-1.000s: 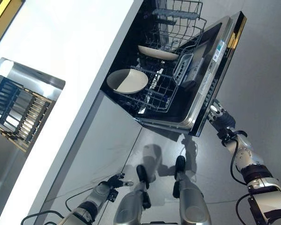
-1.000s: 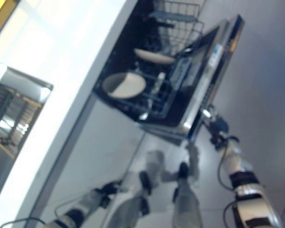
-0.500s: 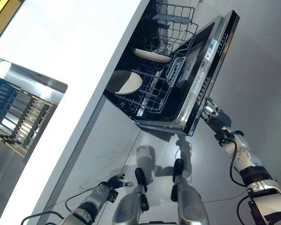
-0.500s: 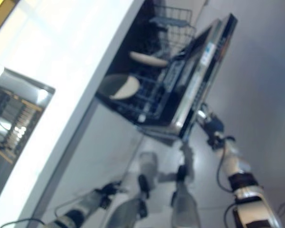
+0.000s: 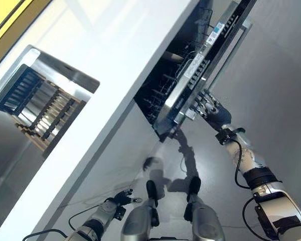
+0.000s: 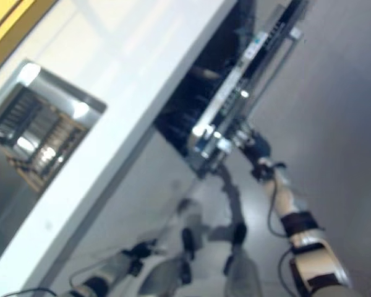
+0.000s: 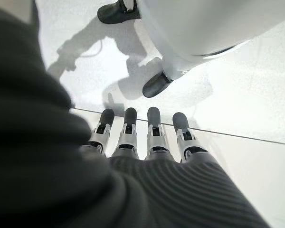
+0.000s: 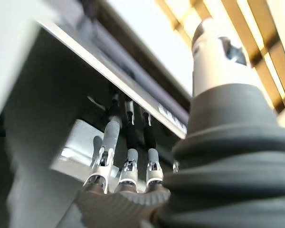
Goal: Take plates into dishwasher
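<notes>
The dishwasher door [image 5: 206, 64] stands steeply raised, leaving a narrow gap to the dark tub. Only a strip of the lower wire rack [image 5: 160, 90] shows through that gap, and the plates are mostly hidden behind the door. My right hand [image 5: 208, 104] lies open against the door's outer face near its handle edge. In the right wrist view its straight fingers [image 8: 109, 137] press on the grey panel [image 8: 38, 104]. My left hand [image 5: 121, 198] hangs low beside the cabinet front, open and holding nothing, with its fingers [image 7: 153, 127] straight above the floor.
A white counter [image 5: 115, 60] runs diagonally over the dishwasher. A steel sink [image 5: 65, 75] set into it holds a dark slatted dish rack [image 5: 37, 103]. Grey floor [image 5: 271, 90] lies to the right of the door.
The dishwasher door has swung up from half open to nearly shut, with my right hand rising against it. The plates and rack have mostly gone out of sight. The camera has shifted too.
</notes>
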You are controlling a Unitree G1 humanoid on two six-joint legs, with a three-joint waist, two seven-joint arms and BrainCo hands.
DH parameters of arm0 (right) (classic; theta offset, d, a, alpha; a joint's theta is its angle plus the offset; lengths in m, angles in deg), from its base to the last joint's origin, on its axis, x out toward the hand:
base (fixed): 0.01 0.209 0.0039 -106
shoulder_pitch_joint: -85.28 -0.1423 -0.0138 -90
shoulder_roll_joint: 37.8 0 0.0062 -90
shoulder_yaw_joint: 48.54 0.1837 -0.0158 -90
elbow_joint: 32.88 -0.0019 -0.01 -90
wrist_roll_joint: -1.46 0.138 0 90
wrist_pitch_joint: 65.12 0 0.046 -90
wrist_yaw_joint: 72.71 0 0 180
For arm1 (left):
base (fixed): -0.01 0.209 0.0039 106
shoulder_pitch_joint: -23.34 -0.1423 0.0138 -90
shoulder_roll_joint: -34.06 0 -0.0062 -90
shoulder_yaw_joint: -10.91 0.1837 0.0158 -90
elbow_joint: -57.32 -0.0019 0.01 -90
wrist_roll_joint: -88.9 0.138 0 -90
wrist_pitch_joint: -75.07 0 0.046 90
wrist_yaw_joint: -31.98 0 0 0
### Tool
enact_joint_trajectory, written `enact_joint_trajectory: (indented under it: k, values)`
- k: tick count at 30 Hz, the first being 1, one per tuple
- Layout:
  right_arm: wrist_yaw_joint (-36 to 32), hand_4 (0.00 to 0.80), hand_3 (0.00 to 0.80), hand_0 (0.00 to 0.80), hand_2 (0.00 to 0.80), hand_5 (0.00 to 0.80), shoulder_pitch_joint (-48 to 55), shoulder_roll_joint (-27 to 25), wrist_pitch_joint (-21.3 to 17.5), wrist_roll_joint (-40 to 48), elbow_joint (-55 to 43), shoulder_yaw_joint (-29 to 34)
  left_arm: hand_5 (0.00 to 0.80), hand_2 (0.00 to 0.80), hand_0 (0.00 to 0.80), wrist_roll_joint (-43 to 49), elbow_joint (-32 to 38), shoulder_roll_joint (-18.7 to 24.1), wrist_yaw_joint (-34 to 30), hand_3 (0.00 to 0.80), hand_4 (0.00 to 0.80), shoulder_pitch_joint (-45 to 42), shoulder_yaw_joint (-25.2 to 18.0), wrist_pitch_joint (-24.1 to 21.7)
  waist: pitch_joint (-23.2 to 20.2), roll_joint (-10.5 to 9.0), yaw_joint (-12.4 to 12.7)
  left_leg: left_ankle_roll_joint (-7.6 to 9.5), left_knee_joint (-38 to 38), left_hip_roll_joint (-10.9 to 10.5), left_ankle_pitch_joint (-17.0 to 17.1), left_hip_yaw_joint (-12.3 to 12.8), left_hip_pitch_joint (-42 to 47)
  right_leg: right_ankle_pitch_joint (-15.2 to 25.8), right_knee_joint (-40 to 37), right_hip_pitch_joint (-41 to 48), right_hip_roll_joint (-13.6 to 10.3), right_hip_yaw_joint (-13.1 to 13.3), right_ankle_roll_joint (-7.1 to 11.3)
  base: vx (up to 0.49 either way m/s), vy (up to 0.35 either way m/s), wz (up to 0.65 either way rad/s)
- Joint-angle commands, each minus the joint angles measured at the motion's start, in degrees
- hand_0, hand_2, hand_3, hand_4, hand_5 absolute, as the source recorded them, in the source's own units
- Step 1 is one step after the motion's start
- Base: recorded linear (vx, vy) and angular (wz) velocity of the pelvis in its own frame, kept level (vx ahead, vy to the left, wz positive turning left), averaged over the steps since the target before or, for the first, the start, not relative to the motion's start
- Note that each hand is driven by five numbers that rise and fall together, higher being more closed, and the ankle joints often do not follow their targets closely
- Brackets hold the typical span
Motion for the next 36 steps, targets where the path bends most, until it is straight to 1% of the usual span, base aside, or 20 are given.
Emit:
enact_joint_trajectory:
  k: [1,8,10,12,14,15,18,19,20,22,24,25,27,28,30,31,32,33,34,36]
  values:
    - [-4.6,0.0,0.0,0.0,0.0,0.0,-7.2,11.6,2.5,-3.5,0.6,-5.4,0.0,0.0,0.0,-2.3,1.1,5.8,0.9,0.0,0.0,-0.3,2.0,-0.3,-1.8,-6.58,6.7,0.51,4.0,-2.0,1.7,-0.5,-2.5,-2.0,7.3,-0.4,-10.2,6.1,6.92,0.021,0.099,0.5]
    - [-3.6,0.0,0.0,0.0,0.0,0.0,-7.4,11.7,1.6,-5.3,1.1,-5.2,0.0,0.0,0.0,-3.0,1.0,6.2,0.9,0.0,0.0,-1.3,1.3,-0.6,-1.9,-6.98,8.2,1.33,4.9,-3.2,1.0,-1.6,-2.7,-1.4,7.8,0.7,-11.5,5.7,7.22,0.035,0.095,0.65]
    - [-1.8,0.0,0.0,0.0,0.0,0.0,-7.4,11.4,-0.5,-6.5,1.6,-4.4,0.0,0.0,0.0,-2.8,0.8,6.3,0.9,0.0,0.0,-1.6,0.8,-0.7,-2.0,-7.28,8.7,1.7,5.3,-3.5,0.6,-2.1,-2.8,-1.4,8.1,1.3,-11.8,5.6,7.25,0.038,0.086,0.36]
    - [2.8,0.0,0.0,0.0,0.0,0.0,-7.1,11.3,-2.9,-8.8,1.8,-3.5,0.0,0.0,0.0,-2.2,0.7,6.4,0.9,0.0,0.0,-2.1,0.1,-0.6,-2.2,-7.71,9.0,1.93,5.8,-3.8,0.2,-2.3,-2.8,-1.5,8.6,1.8,-12.0,5.4,7.27,0.043,0.084,0.18]
    - [9.1,0.0,0.0,0.0,0.0,0.0,-6.3,10.4,-6.3,-18.1,2.0,-2.3,0.0,0.0,0.0,-1.4,0.4,6.4,0.9,0.0,0.0,-2.7,-1.0,-0.4,-2.6,-8.37,9.2,2.17,6.0,-3.9,-0.1,-2.3,-2.6,-1.6,8.9,2.6,-12.2,5.3,7.32,0.043,0.1,0.1]
    - [10.4,0.0,0.0,0.0,0.0,0.0,-5.9,10.0,-6.5,-19.0,1.7,-2.1,0.0,0.0,0.0,-1.3,0.3,6.5,1.0,0.0,0.0,-3.0,-1.3,-0.4,-2.8,-8.61,9.2,2.26,6.0,-3.9,-0.1,-2.3,-2.5,-1.6,9.1,2.7,-12.3,5.3,7.34,0.046,0.116,0.08]
    - [16.3,0.0,0.0,0.0,0.0,0.0,1.0,6.6,-8.5,-35.7,-3.1,-0.8,0.0,0.0,0.0,-0.3,0.1,6.7,2.0,0.0,0.0,-5.4,-4.5,-0.4,-3.7,-10.99,8.6,3.16,5.3,-3.7,-0.7,-2.5,-1.6,0.2,10.8,3.0,-12.8,6.1,8.16,0.06,0.101,0.34]
    - [16.5,0.0,0.0,0.0,0.0,0.0,3.7,5.4,-9.1,-38.6,-4.5,-0.9,0.0,0.0,0.0,0.0,-0.1,6.8,2.3,0.0,0.0,-5.9,-5.2,-0.3,-4.0,-11.68,8.3,3.39,4.7,-3.6,-0.7,-2.5,-1.1,1.2,11.2,3.0,-13.1,6.3,8.64,0.053,0.06,0.48]
    - [16.7,0.0,0.0,0.0,0.0,0.0,6.4,4.6,-8.4,-40.8,-6.1,-1.1,0.0,0.0,0.0,0.0,-0.3,6.9,2.2,0.0,0.0,-6.3,-6.0,-0.1,-4.3,-12.44,7.7,3.69,4.2,-3.5,-0.9,-2.3,-0.5,2.4,11.9,2.9,-13.2,6.7,9.23,0.053,0.054,0.5]
    - [15.0,0.0,0.0,0.0,0.0,0.0,12.0,3.1,-9.1,-43.7,-6.7,-0.7,0.0,0.0,0.0,0.1,-1.4,7.2,1.9,0.0,0.0,-7.1,-7.4,-0.5,-5.2,-13.57,6.8,4.16,3.1,-3.4,-1.2,-1.9,0.8,3.8,12.9,3.0,-13.5,7.5,9.99,0.072,0.061,0.71]
    - [12.8,0.0,0.0,0.0,0.0,0.0,17.5,1.9,-7.9,-45.2,-5.6,-0.3,0.0,0.0,0.0,-0.2,-2.5,7.5,1.9,0.0,0.0,-7.8,-8.7,-1.0,-6.5,-14.69,6.0,4.59,2.5,-3.3,-1.7,-1.4,1.7,5.2,13.9,3.2,-13.7,8.3,10.67,0.083,0.054,1.04]
    - [12.5,0.0,0.0,0.0,0.0,0.0,19.3,1.8,-7.6,-46.0,-4.4,-0.3,0.0,0.0,0.0,-0.1,-2.9,7.6,1.9,0.0,0.0,-7.9,-9.1,-1.1,-7.0,-15.05,5.8,4.76,2.3,-3.2,-1.8,-1.2,2.1,5.5,14.3,3.3,-13.8,8.6,10.84,0.086,0.04,1.16]
    - [10.7,0.0,0.0,0.0,0.0,0.0,22.6,2.3,-3.4,-47.2,1.5,-0.1,0.0,0.0,0.0,0.1,-4.3,7.8,2.1,0.0,0.0,-7.7,-9.9,-1.5,-8.5,-15.94,5.3,5.23,1.9,-3.2,-2.3,-1.0,2.8,6.4,15.6,3.5,-13.7,9.4,11.12,0.099,0.029,0.87]
    - [10.1,0.0,0.0,0.0,0.0,0.0,23.4,2.7,-2.7,-47.9,5.3,0.0,0.0,0.0,0.0,0.2,-4.9,7.9,2.2,0.0,0.0,-7.5,-9.9,-1.8,-8.9,-16.16,5.1,5.49,1.8,-3.3,-2.6,-1.0,3.1,6.7,16.3,3.5,-13.7,10.0,11.17,0.106,0.017,0.56]
    - [9.1,0.0,0.0,0.0,0.0,0.0,24.8,4.0,-1.9,-48.7,14.2,0.1,0.0,0.0,0.0,0.9,-5.6,8.1,2.4,0.0,0.0,-6.6,-9.8,-1.5,-10.0,-16.45,5.1,6.08,1.7,-3.4,-3.0,-1.5,3.6,7.0,17.8,3.7,-13.4,10.8,11.17,0.117,0.001,0.37]
    - [9.5,0.0,0.0,0.0,0.0,0.0,25.4,4.9,-2.5,-49.5,18.4,0.2,0.0,0.0,0.0,1.4,-5.9,8.0,2.5,0.0,0.0,-6.3,-9.6,-1.3,-10.5,-16.49,5.2,6.33,1.6,-3.5,-3.1,-2.0,3.7,7.2,18.4,4.0,-13.2,11.5,11.08,0.093,-0.017,0.17]
    - [9.5,0.0,0.0,0.0,0.0,0.0,25.5,5.2,-2.6,-49.3,19.6,0.2,0.0,0.0,0.0,1.6,-6.0,8.0,2.5,0.0,0.0,-6.2,-9.5,-1.2,-10.8,-16.46,5.3,6.41,1.6,-3.5,-3.0,-2.3,3.5,7.4,18.4,3.9,-13.1,11.6,11.03,0.092,-0.032,0.08]
    - [9.5,0.0,0.0,0.0,0.0,0.0,26.0,6.2,-2.3,-49.1,22.6,0.3,0.0,0.0,0.0,2.3,-6.2,8.1,2.4,0.0,0.0,-5.8,-9.4,-0.9,-11.2,-16.42,5.4,6.67,1.5,-3.7,-3.0,-3.0,3.7,7.6,19.0,4.2,-12.9,12.3,10.99,0.126,-0.066,0.09]
    - [10.3,0.0,0.0,0.0,0.0,0.0,26.6,7.8,-1.9,-48.6,27.4,0.6,0.0,0.0,0.0,3.2,-6.7,8.1,2.1,0.0,0.0,-5.2,-8.8,-0.3,-12.0,-16.26,5.4,7.05,1.4,-3.9,-3.0,-4.3,3.7,8.0,19.7,4.4,-12.5,13.9,10.92,0.154,-0.092,0.15]
    - [10.7,0.0,0.0,0.0,0.0,0.0,27.0,9.0,-0.3,-48.1,31.6,1.1,0.0,0.0,0.0,4.5,-7.4,8.1,1.6,0.0,0.0,-4.4,-8.1,0.5,-13.0,-15.97,4.9,7.62,1.4,-4.3,-3.2,-6.3,3.6,8.4,20.4,4.5,-11.7,16.8,10.69,0.124,-0.106,0.33]
